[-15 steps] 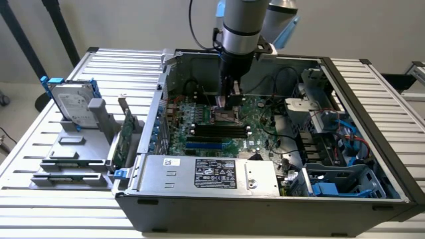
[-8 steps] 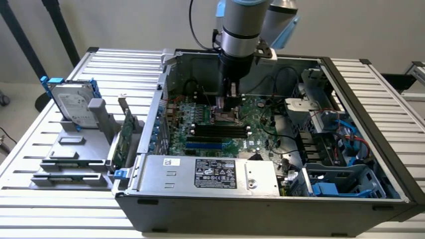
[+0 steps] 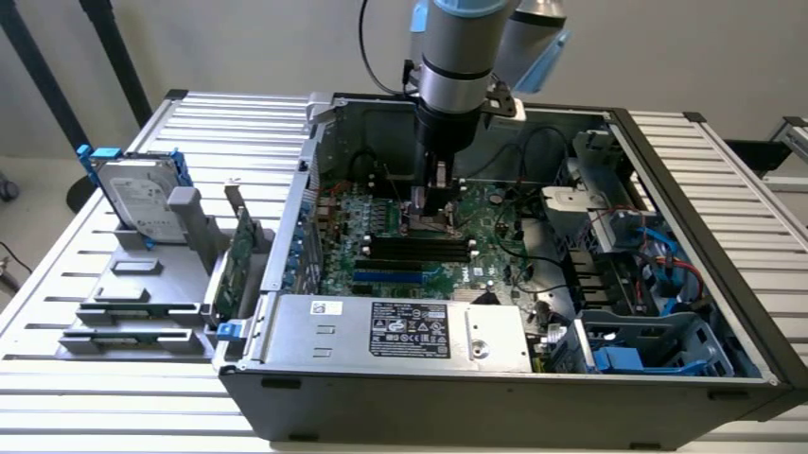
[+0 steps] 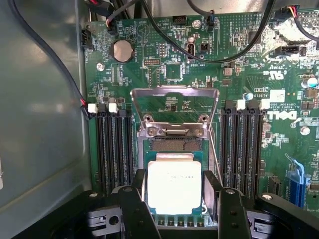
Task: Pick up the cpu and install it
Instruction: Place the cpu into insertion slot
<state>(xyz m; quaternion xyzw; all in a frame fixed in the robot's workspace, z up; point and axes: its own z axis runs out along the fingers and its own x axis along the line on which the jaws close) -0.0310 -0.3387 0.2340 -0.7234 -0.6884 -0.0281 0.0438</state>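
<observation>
Fingers (image 4: 134,204) clamp cpu (image 4: 174,186) at socket (image 4: 174,144) | exterior view: hard drive (image 3: 142,203)

Dull silver cpu (image 4: 170,186), green motherboard (image 4: 164,59); grey computer case (image 3: 378,388), blue-railed silver hard drive (image 3: 139,203)

A plain pale wall (image 3: 253,47) stands behind the counter (image 3: 215,118), whose top is ribbed silver metal slats. Two dark poles (image 3: 120,57) lean past its far edge, and evenly lit pale floor (image 3: 26,227) shows beside it
</observation>
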